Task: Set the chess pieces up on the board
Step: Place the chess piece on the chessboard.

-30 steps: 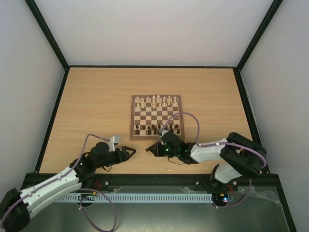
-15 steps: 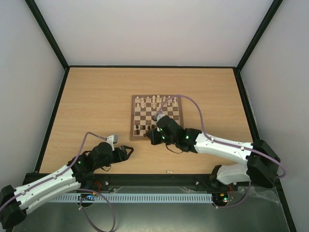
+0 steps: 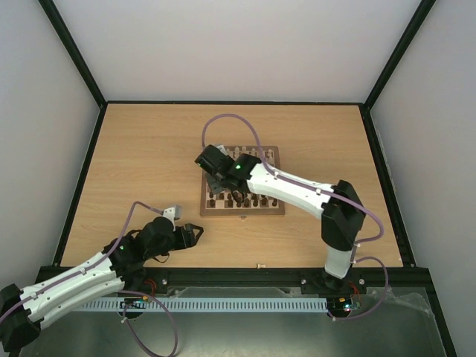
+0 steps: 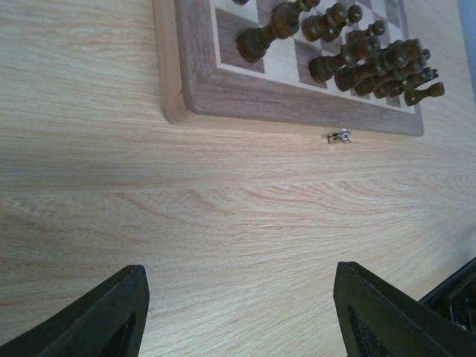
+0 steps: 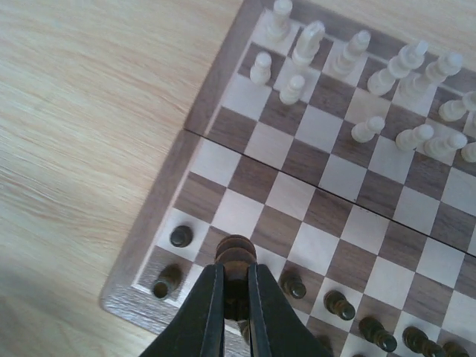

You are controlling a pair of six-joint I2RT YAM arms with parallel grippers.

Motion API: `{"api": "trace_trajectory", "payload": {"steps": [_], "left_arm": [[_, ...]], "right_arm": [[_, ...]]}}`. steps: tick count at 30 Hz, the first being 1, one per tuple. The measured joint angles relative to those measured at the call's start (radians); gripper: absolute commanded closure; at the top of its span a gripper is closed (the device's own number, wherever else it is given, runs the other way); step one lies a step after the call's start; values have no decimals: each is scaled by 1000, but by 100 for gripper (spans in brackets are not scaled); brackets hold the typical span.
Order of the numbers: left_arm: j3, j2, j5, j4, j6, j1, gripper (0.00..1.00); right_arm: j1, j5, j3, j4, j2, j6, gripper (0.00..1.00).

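Top view: right arm hides the board's left-centre squares; chess pieces too small to tell kinds; ditto pale speck nr front table edge; left wrist: board cut off at top; left gripper fingers cropped at bottom; right wrist: dark piece base hidden betw right gripper fingers.

Light wooden table enclosed by plain white walls

I read board: square, brown-and-cream checks, darker border, flat mid-worktop | pale chess pieces: cream, upright, two uneven rows on its far squares
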Motion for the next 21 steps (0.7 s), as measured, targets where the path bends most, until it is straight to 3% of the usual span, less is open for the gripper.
{"api": "trace_trajectory", "payload": {"steps": [7,21], "left_arm": [[19,-22,6,-29,26,18,28],[19,-21,35,-31,50,41,28]], "right_arm": [[-2,-18,42,-115,82,-29,95],[55,-169,-45,-114,90,-70,92]]}}
